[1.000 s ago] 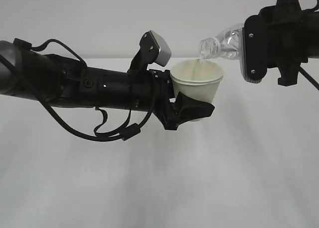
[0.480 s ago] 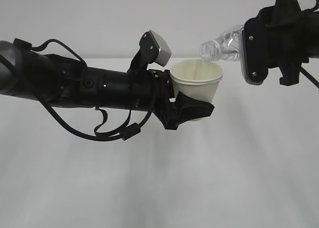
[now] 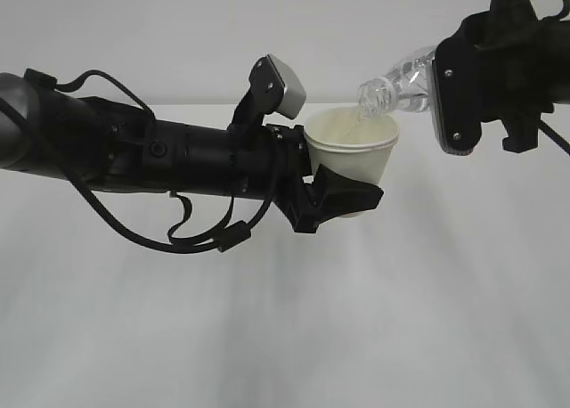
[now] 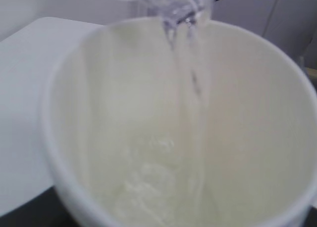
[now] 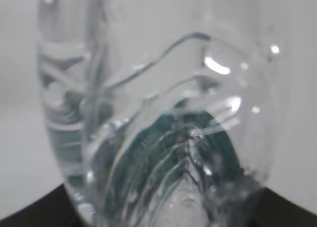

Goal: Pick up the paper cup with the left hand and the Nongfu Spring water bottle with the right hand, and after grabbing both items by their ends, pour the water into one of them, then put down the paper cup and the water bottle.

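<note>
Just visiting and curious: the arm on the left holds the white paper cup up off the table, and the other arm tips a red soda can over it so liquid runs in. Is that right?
Nearly. It is no soda can: the exterior view shows a clear plastic water bottle tipped neck-down over the paper cup. The rest holds; the left wrist view shows water streaming in.

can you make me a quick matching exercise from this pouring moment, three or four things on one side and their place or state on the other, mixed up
Things:
1. small white paper cup
2. clear ribbed plastic bottle
3. clear water
4. grey-white square block

States:
A. tipped, neck down over the cup's rim
B. held upright in the left gripper
C. falling in a thin stream into the cup
D. perched above the left arm's wrist

Pairs: 1-B, 2-A, 3-C, 4-D
</note>
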